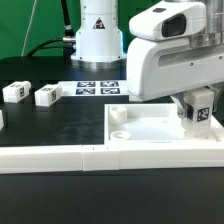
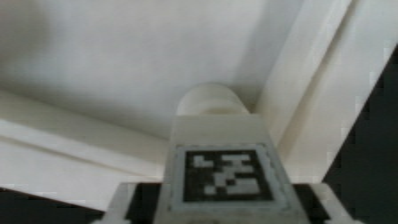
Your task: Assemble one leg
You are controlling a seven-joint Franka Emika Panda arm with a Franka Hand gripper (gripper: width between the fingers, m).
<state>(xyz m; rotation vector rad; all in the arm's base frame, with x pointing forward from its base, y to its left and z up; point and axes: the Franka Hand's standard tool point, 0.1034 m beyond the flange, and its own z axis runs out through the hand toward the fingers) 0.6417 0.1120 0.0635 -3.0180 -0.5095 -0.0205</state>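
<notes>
My gripper (image 1: 199,112) is shut on a leg (image 1: 201,108), a small white block with a black-and-white tag, and holds it upright over the right part of the large flat white panel (image 1: 150,128). In the wrist view the leg (image 2: 221,150) fills the middle, its rounded end pointing at the panel (image 2: 107,50) close below. Two more legs (image 1: 14,92) (image 1: 47,95) lie on the black table at the exterior view's left. A third shows only partly at the left edge.
The long white border rail (image 1: 60,158) runs along the front of the table. The marker board (image 1: 98,88) lies at the back by the arm's base. The panel has a round corner hole (image 1: 120,132).
</notes>
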